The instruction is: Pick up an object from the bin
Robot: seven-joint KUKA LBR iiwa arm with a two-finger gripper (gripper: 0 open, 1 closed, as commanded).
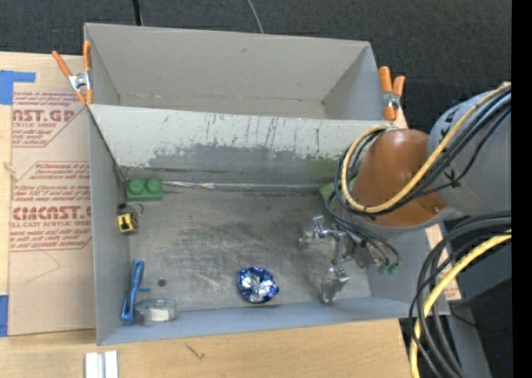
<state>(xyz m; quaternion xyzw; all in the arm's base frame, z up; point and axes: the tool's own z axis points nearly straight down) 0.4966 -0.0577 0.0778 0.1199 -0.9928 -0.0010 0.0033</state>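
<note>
At the far left of the bin [224, 227] sits a green block [143, 189], with a little yellow and black thing [126, 221] beside it. In the near left corner lie a blue tool [133, 289] and a small clear ring [156, 311]. A shiny blue and white ball [258, 284] sits by the near wall. The hand [326, 260] is close on its right, open and holding nothing. The ball looks easiest to grab. No words can be read on these things.

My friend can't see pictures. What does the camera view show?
A robot gripper hangs open at the right of a grey bin, near a shiny blue-and-white ball. A green block and blue tool lie far left.
</note>
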